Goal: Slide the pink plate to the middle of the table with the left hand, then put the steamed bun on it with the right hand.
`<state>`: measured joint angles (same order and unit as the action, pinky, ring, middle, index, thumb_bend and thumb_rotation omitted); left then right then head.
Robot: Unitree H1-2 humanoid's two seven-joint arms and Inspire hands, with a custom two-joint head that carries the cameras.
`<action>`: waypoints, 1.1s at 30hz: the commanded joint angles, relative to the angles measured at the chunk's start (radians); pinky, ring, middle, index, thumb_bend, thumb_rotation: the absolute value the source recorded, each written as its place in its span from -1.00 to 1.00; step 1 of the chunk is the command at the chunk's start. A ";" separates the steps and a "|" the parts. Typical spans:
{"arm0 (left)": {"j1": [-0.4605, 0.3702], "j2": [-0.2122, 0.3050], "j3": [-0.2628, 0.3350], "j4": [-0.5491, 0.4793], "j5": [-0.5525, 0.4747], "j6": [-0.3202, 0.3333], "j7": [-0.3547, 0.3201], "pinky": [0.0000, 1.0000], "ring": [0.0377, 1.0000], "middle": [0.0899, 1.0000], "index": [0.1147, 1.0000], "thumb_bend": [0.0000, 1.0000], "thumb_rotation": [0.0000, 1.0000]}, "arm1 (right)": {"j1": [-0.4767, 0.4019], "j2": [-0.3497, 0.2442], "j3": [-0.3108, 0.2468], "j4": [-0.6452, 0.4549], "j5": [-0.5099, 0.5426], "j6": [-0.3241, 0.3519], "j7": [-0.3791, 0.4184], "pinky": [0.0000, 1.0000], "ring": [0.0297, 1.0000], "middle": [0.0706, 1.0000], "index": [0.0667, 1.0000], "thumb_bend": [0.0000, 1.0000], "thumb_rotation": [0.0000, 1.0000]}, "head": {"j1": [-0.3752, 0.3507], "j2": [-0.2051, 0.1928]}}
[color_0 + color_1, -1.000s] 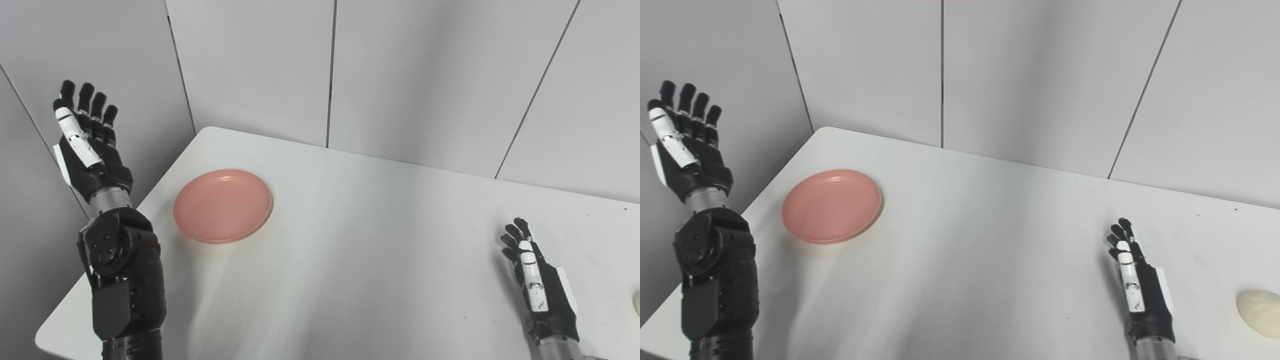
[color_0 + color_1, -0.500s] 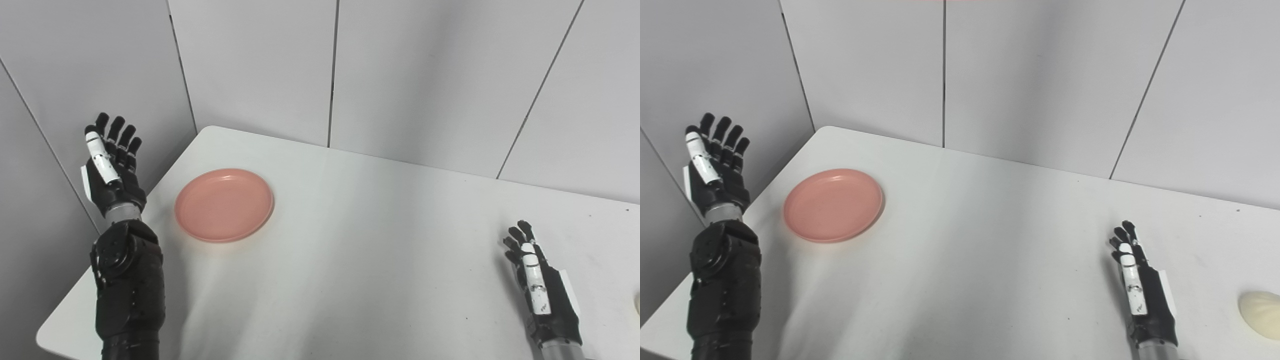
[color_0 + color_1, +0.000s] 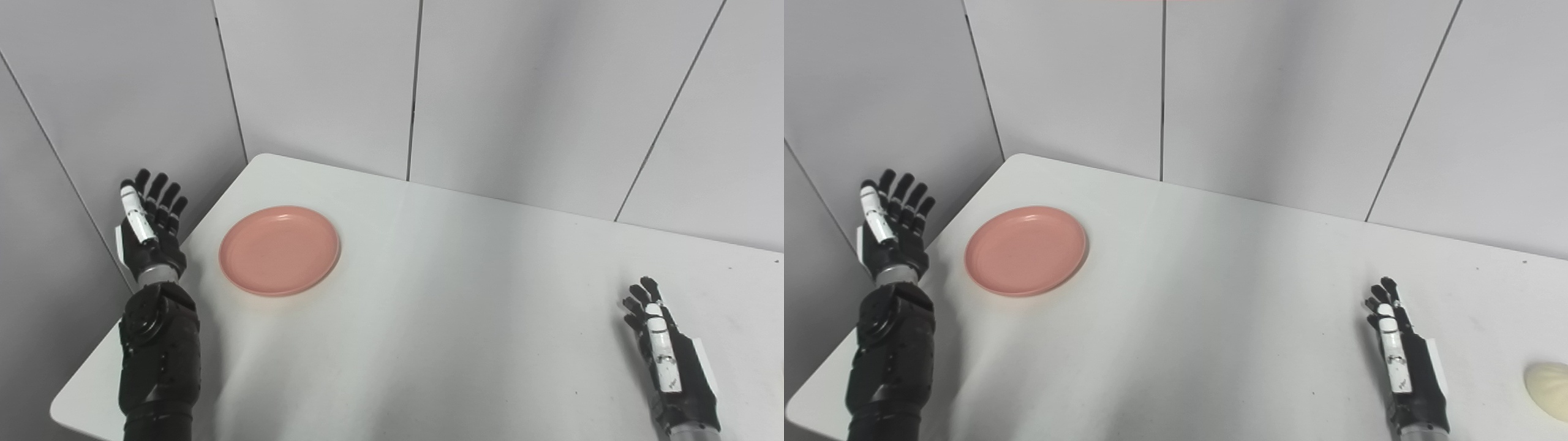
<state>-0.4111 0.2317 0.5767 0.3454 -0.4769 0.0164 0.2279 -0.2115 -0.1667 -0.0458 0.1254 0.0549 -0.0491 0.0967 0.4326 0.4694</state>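
Pink plate (image 3: 279, 250), one; steamed bun (image 3: 1546, 381), one; two empty, spread hands.

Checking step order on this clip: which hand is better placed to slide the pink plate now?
Left. The left hand is open and raised just beside the pink plate, apart from it. The right hand is open far across the table, near the steamed bun.
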 commanded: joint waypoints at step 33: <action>-0.067 0.017 -0.115 0.219 0.045 -0.023 -0.059 0.59 0.55 0.59 0.57 -0.26 0.99 | 0.009 0.005 -0.003 0.008 -0.001 0.012 -0.006 0.90 0.85 0.88 0.92 -0.69 1.00 | -0.003 0.006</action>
<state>-0.4765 0.2648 0.4695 0.5390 -0.4399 -0.0234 0.1809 -0.2116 -0.1665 -0.0463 0.1275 0.0538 -0.0468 0.0960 0.4295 0.4755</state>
